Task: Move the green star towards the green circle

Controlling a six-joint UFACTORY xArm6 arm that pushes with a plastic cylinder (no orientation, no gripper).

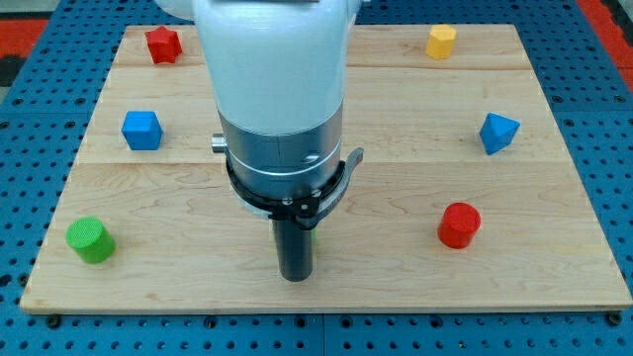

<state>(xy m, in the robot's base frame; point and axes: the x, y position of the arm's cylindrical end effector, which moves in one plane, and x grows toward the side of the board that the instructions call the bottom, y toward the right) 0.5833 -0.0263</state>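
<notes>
The green circle (90,239) stands near the board's lower left corner. Only a thin green-yellow sliver, which seems to be the green star (316,241), shows at the right edge of my rod; the rest of it is hidden behind the rod and arm. My tip (295,278) rests on the board at the lower middle, just in front of and to the left of that sliver. I cannot tell whether it touches. The green circle lies far to the view's left of my tip.
A red star (162,44) is at the top left and a blue cube (141,130) at the left. A yellow hexagon (441,41) is at the top right, a blue triangle (498,132) at the right and a red circle (459,224) at the lower right. The wooden board (396,287) lies on a blue pegboard.
</notes>
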